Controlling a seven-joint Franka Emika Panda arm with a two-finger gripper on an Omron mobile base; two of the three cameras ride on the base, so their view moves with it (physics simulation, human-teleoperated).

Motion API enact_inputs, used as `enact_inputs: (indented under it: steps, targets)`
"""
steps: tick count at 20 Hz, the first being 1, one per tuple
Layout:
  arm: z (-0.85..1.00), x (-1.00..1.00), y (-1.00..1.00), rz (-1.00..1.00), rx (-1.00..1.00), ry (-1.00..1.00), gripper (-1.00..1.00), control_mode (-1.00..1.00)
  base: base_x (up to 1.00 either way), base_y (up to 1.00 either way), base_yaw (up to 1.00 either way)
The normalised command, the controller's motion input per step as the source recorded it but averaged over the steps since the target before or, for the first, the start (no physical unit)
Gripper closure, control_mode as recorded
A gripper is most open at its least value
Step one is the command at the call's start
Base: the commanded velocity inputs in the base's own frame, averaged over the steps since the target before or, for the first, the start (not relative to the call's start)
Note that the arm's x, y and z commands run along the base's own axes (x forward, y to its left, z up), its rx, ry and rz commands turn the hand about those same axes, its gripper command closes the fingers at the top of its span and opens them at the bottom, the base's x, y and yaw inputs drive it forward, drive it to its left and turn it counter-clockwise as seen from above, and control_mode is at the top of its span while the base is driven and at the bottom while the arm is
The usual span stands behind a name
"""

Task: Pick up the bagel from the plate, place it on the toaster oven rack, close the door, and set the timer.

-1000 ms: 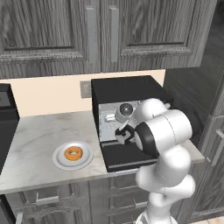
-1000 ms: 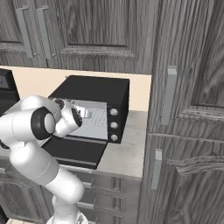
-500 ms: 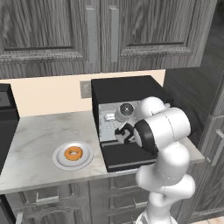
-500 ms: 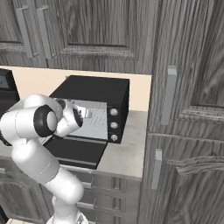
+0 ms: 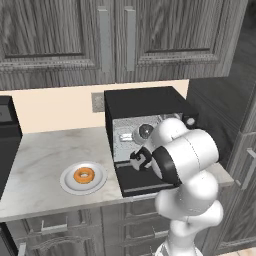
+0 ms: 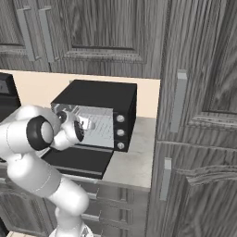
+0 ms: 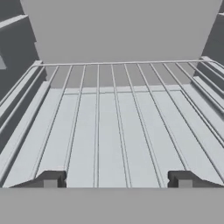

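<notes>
The orange-brown bagel [image 5: 84, 175] lies in the middle of the white plate [image 5: 66, 179] on the counter, left of the black toaster oven [image 5: 145, 102]. The oven's door [image 5: 137, 184] hangs open and flat in front of it, also seen as the door [image 6: 76, 159] in the right base view. My gripper [image 5: 135, 159] is at the oven mouth, well right of the plate. In the hand view the gripper [image 7: 117, 180] is open with nothing between its fingertips [image 7: 50, 179], looking along the bare silver toaster oven rack [image 7: 113, 113].
Grey wood-grain cabinets [image 5: 115, 40] hang above the counter and a tall cabinet [image 6: 194, 115] stands right of the oven. A black appliance [image 5: 7, 140] sits at the counter's left end. The oven's three knobs [image 6: 120, 132] line its right side.
The hand has barely shifted at the oven mouth and the jaws have narrowed a touch. Bagel, plate and door have not moved.
</notes>
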Motion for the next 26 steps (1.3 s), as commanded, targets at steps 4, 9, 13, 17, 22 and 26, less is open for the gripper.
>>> enact_inputs:
  steps: [4, 9, 13, 17, 22, 26]
  targets:
    - [-0.17, -0.6, -0.08, 0.0, 0.09, 0.16, -1.0, -1.0, 0.0, 0.0, 0.0]
    - [-0.09, -0.64, -0.09, -0.01, 0.11, 0.21, -1.0, -1.0, 0.0, 0.0, 0.0]
    - [-0.03, -0.68, -0.05, -0.01, 0.11, 0.25, -1.0, -1.0, 0.0, 0.0, 0.0]
    - [0.0, -0.66, 0.0, -0.03, 0.07, 0.34, -1.0, -1.0, 0.0, 0.0, 0.0]
    - [-0.01, -0.69, 0.0, -0.05, 0.01, 0.38, -1.0, -1.0, 0.0, 0.0, 0.0]
    - [-0.05, -0.61, 0.0, -0.07, 0.0, 0.42, -1.0, -1.0, 0.0, 0.0, 0.0]
